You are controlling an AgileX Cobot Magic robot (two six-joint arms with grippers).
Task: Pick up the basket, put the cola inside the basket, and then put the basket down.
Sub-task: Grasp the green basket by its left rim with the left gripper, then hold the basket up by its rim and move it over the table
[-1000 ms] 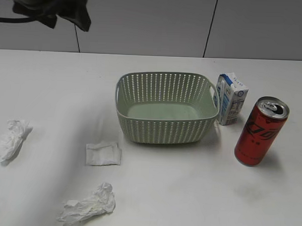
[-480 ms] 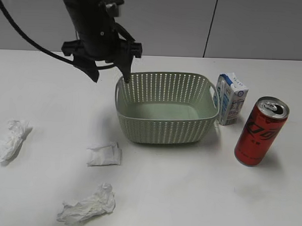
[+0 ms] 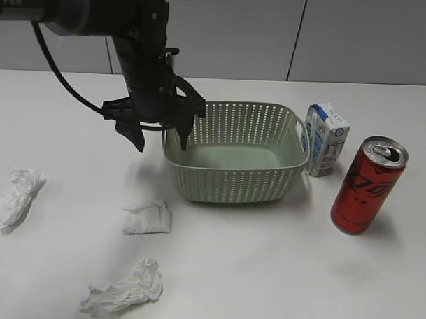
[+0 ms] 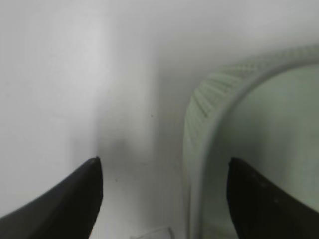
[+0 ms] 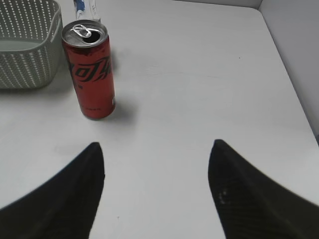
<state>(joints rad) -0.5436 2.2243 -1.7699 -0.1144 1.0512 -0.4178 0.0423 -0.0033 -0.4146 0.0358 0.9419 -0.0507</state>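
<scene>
The pale sage-green basket (image 3: 234, 152) stands on the white table, empty. My left gripper (image 3: 161, 140) is open and straddles its left wall: one finger outside, one inside. In the left wrist view the basket rim (image 4: 199, 107) runs between the open fingers (image 4: 163, 172). The red cola can (image 3: 368, 184) stands upright to the right of the basket. It also shows in the right wrist view (image 5: 89, 69), ahead and left of my open, empty right gripper (image 5: 155, 149). The right gripper is out of the exterior view.
A blue-and-white small carton (image 3: 326, 139) stands against the basket's right side. A folded tissue (image 3: 146, 217) lies in front of the basket's left corner. Crumpled tissues lie at the left edge (image 3: 17, 197) and front left (image 3: 122, 288). A grey wall runs behind the table.
My left arm has come down from the upper left and moved right; its open fingers now sit over the basket's left wall. The basket, can and carton have not moved.
</scene>
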